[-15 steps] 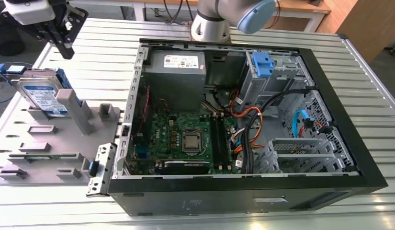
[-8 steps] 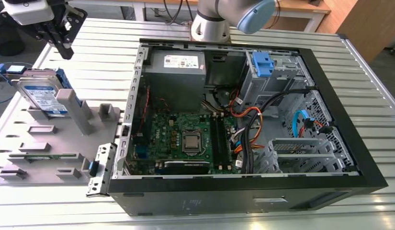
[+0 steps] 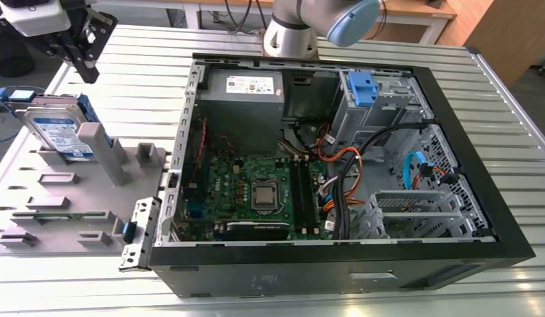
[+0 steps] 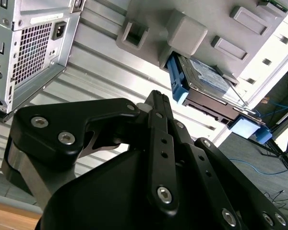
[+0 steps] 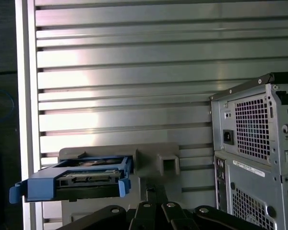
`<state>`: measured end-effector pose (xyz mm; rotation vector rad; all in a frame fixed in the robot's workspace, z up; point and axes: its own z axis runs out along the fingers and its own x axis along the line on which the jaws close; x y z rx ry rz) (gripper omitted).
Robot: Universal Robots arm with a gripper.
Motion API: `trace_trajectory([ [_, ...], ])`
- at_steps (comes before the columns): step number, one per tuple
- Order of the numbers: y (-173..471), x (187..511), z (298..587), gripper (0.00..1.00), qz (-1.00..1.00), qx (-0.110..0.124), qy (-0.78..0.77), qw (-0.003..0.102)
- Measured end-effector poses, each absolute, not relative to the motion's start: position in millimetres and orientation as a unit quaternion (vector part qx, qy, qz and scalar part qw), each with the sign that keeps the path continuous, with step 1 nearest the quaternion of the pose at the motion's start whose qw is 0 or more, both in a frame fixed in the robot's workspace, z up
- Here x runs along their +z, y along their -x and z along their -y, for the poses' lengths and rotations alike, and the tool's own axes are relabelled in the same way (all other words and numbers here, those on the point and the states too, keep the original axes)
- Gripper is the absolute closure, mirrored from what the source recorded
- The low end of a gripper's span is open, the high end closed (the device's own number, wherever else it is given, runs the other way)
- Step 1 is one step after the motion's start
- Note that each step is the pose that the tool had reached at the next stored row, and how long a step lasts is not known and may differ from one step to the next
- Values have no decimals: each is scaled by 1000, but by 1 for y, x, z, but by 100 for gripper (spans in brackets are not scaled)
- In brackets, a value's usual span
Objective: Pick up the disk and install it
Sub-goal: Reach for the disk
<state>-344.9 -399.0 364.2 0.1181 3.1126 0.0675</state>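
Disk (image 3: pixel 63 132) stands on edge in grey fixture (image 3: pixel 52 198), at exterior view's left of open case (image 3: pixel 343 264). Gripper (image 3: pixel 85 53) hovers above, far side, holding nothing; opening: cannot tell. Looks rigid, weighty, shock-sensitive, so best gripped across blue carrier edges.

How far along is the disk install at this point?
Nothing looks done: the silver hard drive in its blue carrier frame stands upright in the grey holder block, outside the open black computer case. The black gripper hangs near it, not touching. Pick-up and installation are both left.
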Motion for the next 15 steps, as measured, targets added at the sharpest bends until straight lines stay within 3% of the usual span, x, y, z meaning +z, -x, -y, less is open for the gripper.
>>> trace_trajectory([
  [15, 387, 356, 399, 89, -999, 21, -38, 13],
])
